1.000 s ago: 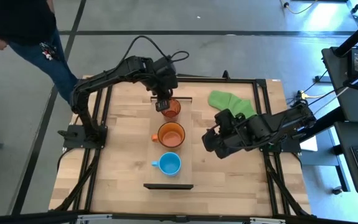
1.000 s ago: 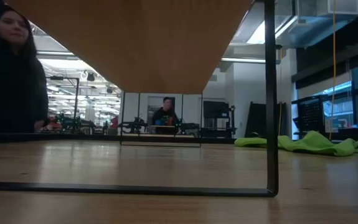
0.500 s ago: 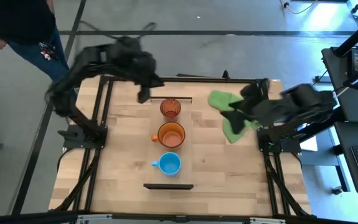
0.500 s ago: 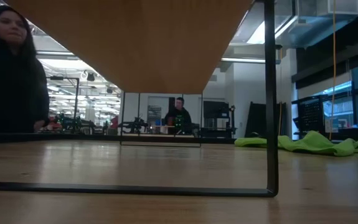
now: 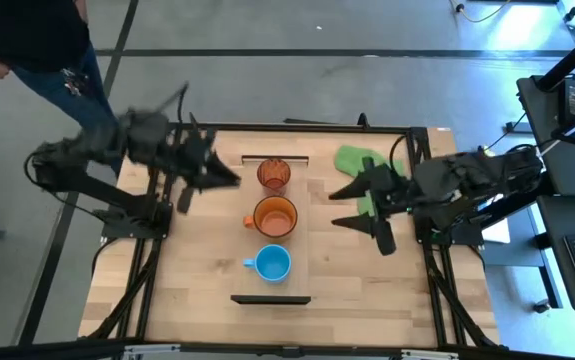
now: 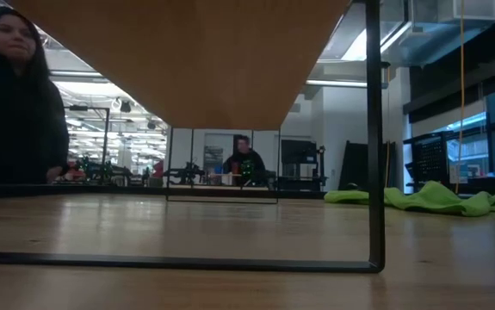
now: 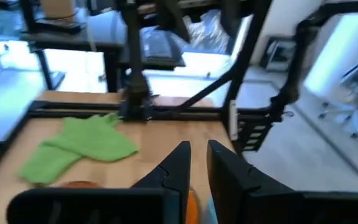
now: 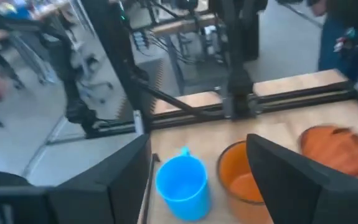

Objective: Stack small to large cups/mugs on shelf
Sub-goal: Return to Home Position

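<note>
Three cups stand in a row on the long light-wood shelf [image 5: 298, 245]: the reddish tumbler [image 5: 273, 175] at the far end, the orange mug [image 5: 274, 216] in the middle, the light-blue mug [image 5: 271, 263] nearest. All three show in the right wrist view: blue mug [image 8: 182, 183], orange mug [image 8: 244, 177], tumbler [image 8: 334, 146]. My left gripper [image 5: 222, 178] is left of the tumbler and clear of it, its fingers [image 7: 197, 149] a narrow gap apart and empty. My right gripper [image 5: 353, 207] is wide open and empty [image 8: 198, 146], right of the orange mug.
A green cloth [image 5: 362, 160] lies at the far right of the table; it also shows in the low view [image 6: 436, 198] and the left wrist view [image 7: 79, 146]. The low view looks under the shelf [image 6: 187, 60], past its dark leg [image 6: 374, 129]. A person [image 5: 37, 40] stands beyond the far left corner.
My left gripper has left the tumbler, risen and swung fast toward the table's left edge. My right arm has swung toward the far right and partly back, staying right of the shelf. All three cups have stayed in place on the shelf.
</note>
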Robot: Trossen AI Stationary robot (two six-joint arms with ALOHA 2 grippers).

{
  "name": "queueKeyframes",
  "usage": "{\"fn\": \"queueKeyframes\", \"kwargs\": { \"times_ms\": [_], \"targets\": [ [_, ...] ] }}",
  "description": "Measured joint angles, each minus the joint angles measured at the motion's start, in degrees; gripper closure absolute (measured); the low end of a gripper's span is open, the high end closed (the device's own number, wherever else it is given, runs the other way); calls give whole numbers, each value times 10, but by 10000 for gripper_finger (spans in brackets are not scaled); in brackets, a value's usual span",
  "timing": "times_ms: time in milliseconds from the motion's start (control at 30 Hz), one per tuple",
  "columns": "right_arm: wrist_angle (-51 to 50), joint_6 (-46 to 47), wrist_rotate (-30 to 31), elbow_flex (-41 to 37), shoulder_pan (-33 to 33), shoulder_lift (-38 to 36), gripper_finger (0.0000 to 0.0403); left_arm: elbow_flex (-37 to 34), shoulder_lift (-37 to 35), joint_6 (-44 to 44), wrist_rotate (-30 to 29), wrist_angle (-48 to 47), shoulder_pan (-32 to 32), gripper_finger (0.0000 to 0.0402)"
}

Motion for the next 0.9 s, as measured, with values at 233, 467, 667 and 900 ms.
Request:
{"fn": "queueKeyframes", "kwargs": {
  "times_ms": [233, 467, 667, 900],
  "targets": [
    [303, -25, -29, -318, -6, -193, 140, -306, -201, -23, -23, 261, -37, 354],
    [415, -38, -25, -515, -22, -357, 140, -437, -374, 23, -78, 284, -37, 354],
    [437, -41, 4, -588, -43, -429, 140, -506, -493, 12, -146, 236, -37, 354],
    [493, -43, 9, -663, -60, -470, 140, -592, -608, -11, -183, 230, -37, 354]
  ]
}}
